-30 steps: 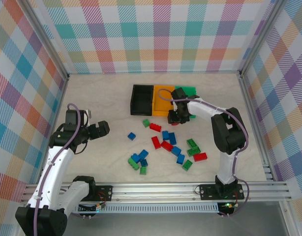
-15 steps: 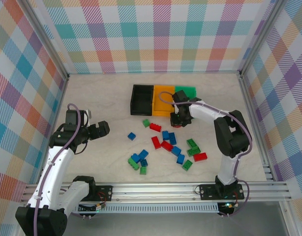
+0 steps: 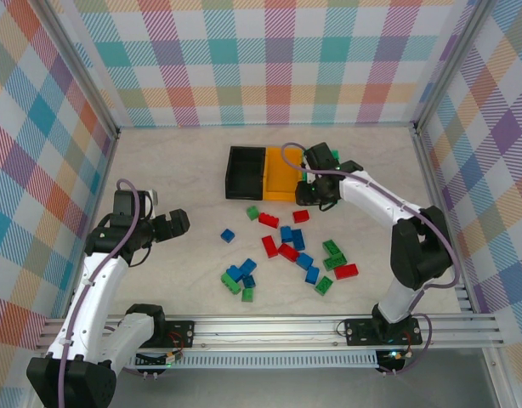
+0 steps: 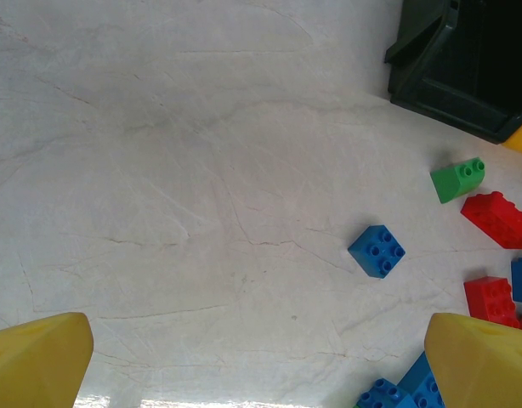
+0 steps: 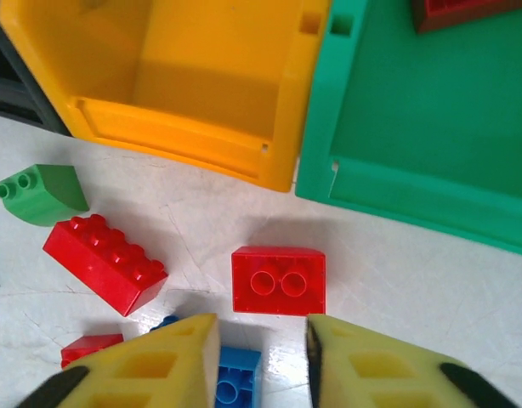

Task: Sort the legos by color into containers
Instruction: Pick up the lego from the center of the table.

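**Bricks (image 3: pixel 287 252) lie loose beside the bins (image 3: pixel 245 172)**

Red brick (image 5: pixel 278 280) rests on the table (image 4: pixel 159 170) just before the orange bin (image 5: pixel 201 76) and green bin (image 5: pixel 431 127); we see the right gripper (image 5: pixel 263 361) close by it, slightly parted and empty; the left gripper (image 4: pixel 257 357) stands spread wide.

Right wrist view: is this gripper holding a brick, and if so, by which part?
Nothing is held. The right gripper is open, with no brick between its fingers. The nearest red brick lies on the table just beyond the fingertips.
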